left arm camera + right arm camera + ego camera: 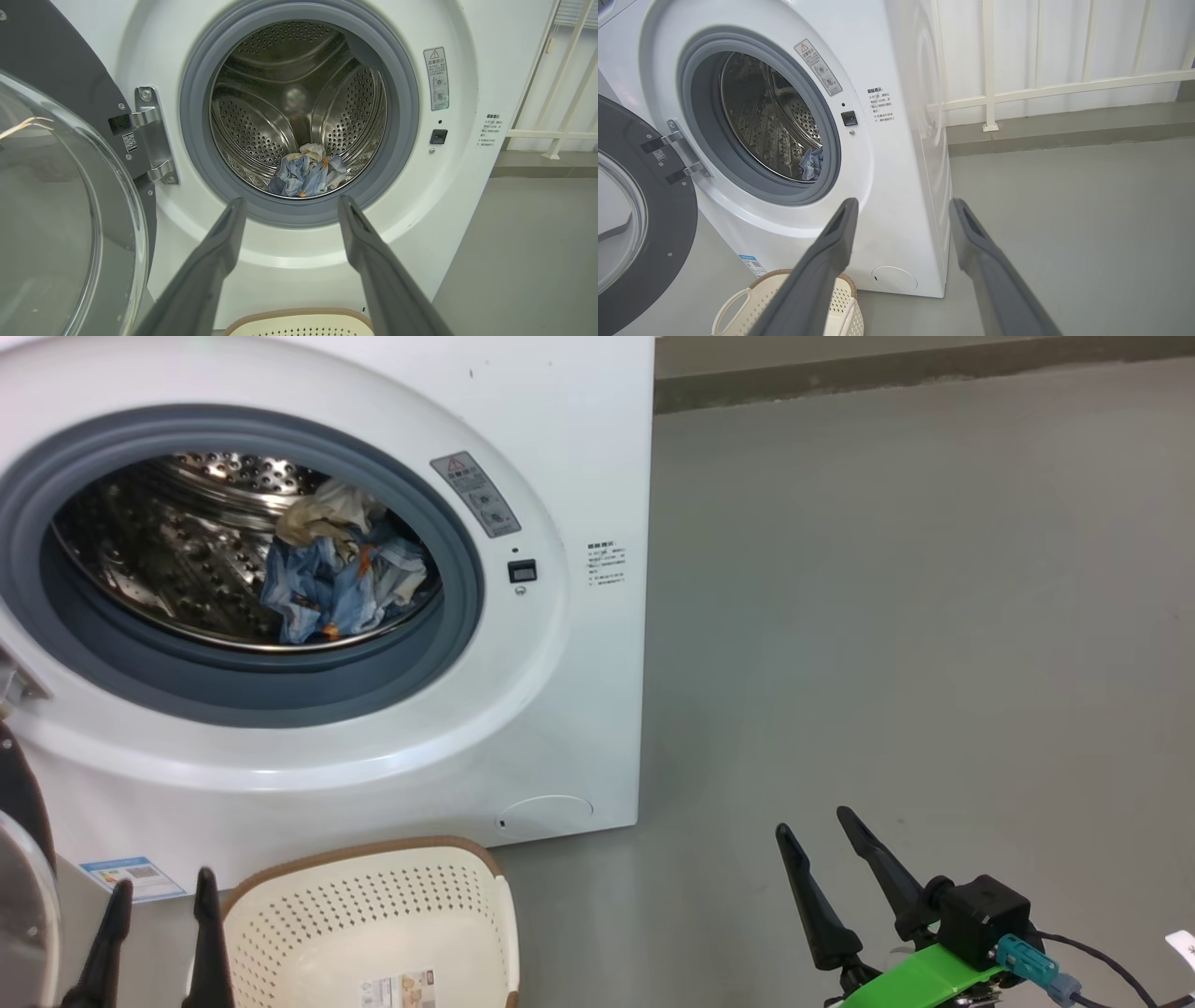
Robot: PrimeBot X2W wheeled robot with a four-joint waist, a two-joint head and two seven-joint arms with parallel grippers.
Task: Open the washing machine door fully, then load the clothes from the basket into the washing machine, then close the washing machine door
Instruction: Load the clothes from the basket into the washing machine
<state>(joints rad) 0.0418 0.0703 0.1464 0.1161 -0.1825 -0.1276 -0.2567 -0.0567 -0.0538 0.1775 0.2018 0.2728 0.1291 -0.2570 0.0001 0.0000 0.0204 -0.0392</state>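
Observation:
The white washing machine (560,448) stands with its door (626,224) swung wide open to the left on its hinge (149,135). The clothes (336,574), light blue with a white piece, lie inside the steel drum (289,107); they also show as clothes (306,175) low in the drum. The cream basket (373,915) sits on the floor before the washer, holding nothing but a label. My left gripper (163,887) is open at the lower left, beside the basket. My right gripper (817,826) is open over bare floor at the lower right.
Grey floor (887,616) stretches to the right of the washer. A white railing (1041,88) runs along the wall behind it. The open door's glass (56,233) bulges out close to my left fingers (219,242).

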